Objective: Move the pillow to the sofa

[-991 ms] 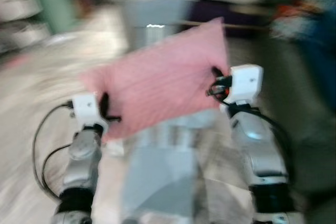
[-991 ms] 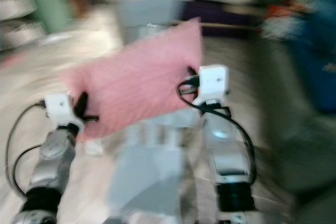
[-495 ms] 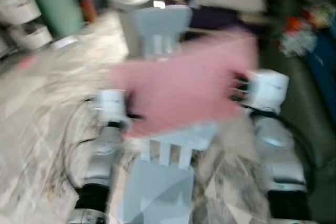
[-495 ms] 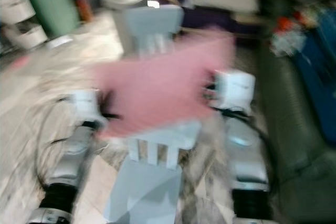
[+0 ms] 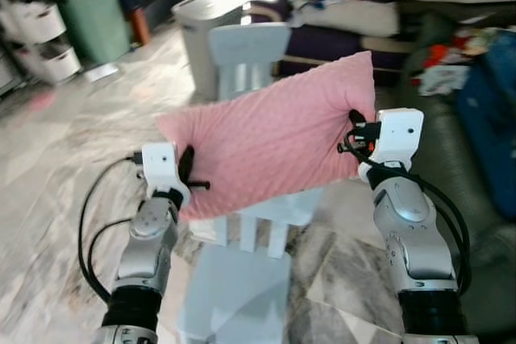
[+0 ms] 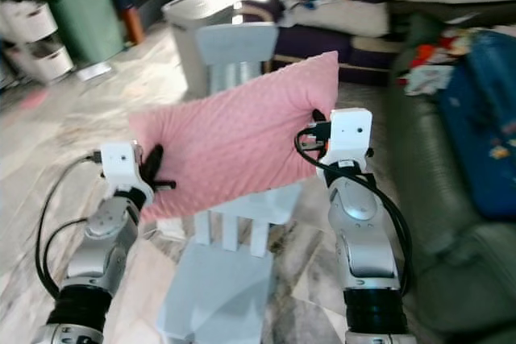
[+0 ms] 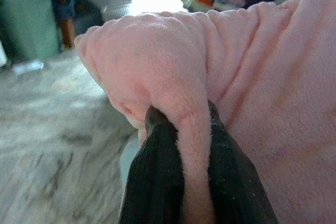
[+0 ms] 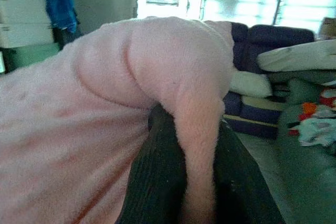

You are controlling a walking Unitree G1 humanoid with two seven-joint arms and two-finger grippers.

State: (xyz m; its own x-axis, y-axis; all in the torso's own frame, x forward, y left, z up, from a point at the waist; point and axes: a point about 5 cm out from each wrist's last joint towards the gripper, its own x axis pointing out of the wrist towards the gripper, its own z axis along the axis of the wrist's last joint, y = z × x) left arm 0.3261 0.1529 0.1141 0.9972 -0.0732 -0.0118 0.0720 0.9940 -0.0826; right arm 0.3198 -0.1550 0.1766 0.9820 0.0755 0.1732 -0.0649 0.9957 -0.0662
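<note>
Pillow (image 5: 270,144) pink, held in air between both arms, above small pale-blue chair (image 5: 246,223). Left gripper (image 5: 187,176) pinches left edge; right gripper (image 5: 352,130) pinches right edge; fingers (image 7: 157,182) pressed on folds of fabric. View sharper than half second ago, camera swung right: dark sofa (image 5: 476,199) closer at right, carry under way. Chair blocks path ahead; bin (image 5: 201,34), drawers (image 5: 44,26) behind; blue bag (image 5: 496,130) and clutter on sofa.

Both arms are silver metal, rounded and jointed, each ending near the body in a ribbed black cuff. A white boxy wrist block tops each arm. The left gripper (image 5: 189,173) and right gripper (image 5: 353,122) have long black fingers. Thin black cables loop beside the left arm and along the right arm.
</note>
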